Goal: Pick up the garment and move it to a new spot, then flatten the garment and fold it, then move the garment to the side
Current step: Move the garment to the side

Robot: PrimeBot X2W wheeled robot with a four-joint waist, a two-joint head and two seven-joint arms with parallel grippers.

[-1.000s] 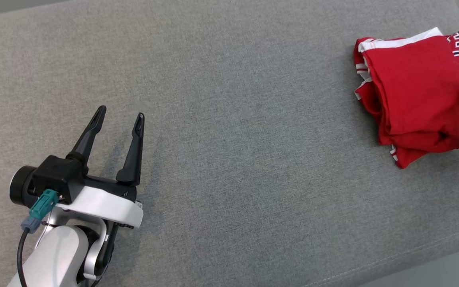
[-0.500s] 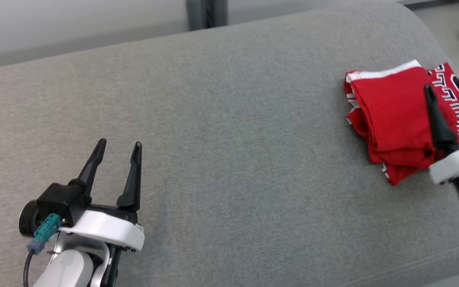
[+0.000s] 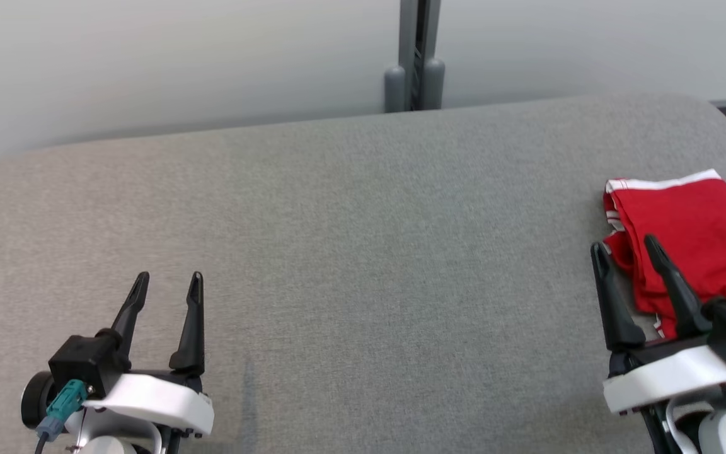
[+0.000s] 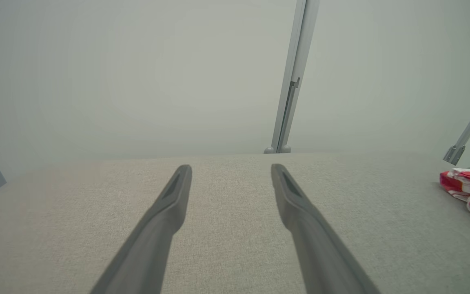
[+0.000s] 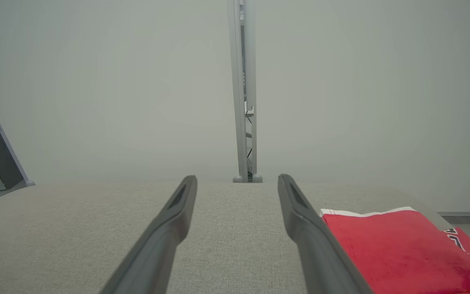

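1. Head view: garment [image 3: 684, 233], red with white trim and a patterned band, lies in a folded bundle at the right end of the grey bench [image 3: 369, 252], cut off by the frame's right side.
2. Left gripper [image 3: 169, 279] sits at the bench's near left corner, fingers apart, nothing between them, well apart from the garment.
3. Right gripper [image 3: 625, 244] sits at the near right corner, fingers spread and empty. Their tips overlap the garment's left edge; they are above it, not touching.
4. A grey post [image 3: 414, 57] stands against the pale wall behind the far edge.
5. Left wrist view: both fingers splayed over bare bench fabric; the garment shows far off at the bench's right end.
6. Right wrist view: fingers apart over the bench, nothing held. The garment lies just beside the right-hand finger, its white-trimmed edge toward the far edge.
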